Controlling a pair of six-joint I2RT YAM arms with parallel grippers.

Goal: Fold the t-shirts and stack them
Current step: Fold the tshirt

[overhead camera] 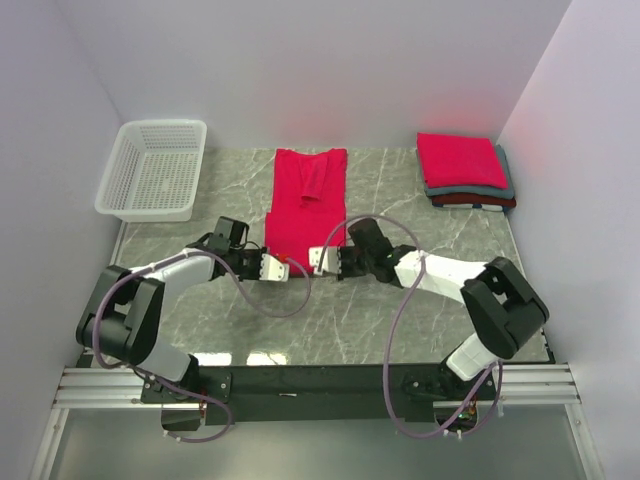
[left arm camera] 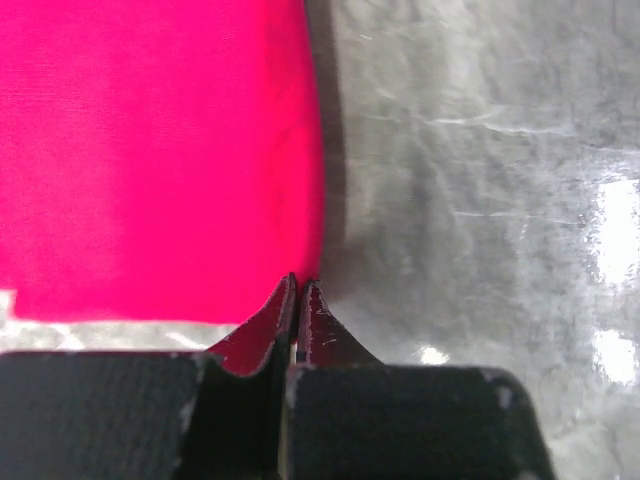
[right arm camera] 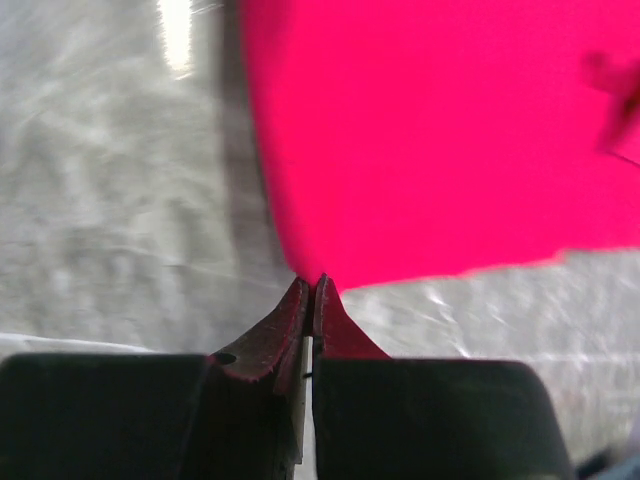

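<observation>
A bright crimson t-shirt (overhead camera: 300,210), folded into a long strip, lies flat in the middle of the table. My left gripper (overhead camera: 279,268) is shut at its near left corner. My right gripper (overhead camera: 318,262) is shut at its near right corner. In the left wrist view the closed tips (left arm camera: 299,284) pinch the corner of the red cloth (left arm camera: 150,150). In the right wrist view the closed tips (right arm camera: 313,283) pinch the other corner of the cloth (right arm camera: 440,140). A stack of folded t-shirts (overhead camera: 463,170) sits at the back right: red on top, then grey, then dark red.
A white plastic lattice basket (overhead camera: 155,170) stands at the back left. White walls close in the table on three sides. The marble tabletop (overhead camera: 330,320) lies bare in front of the grippers.
</observation>
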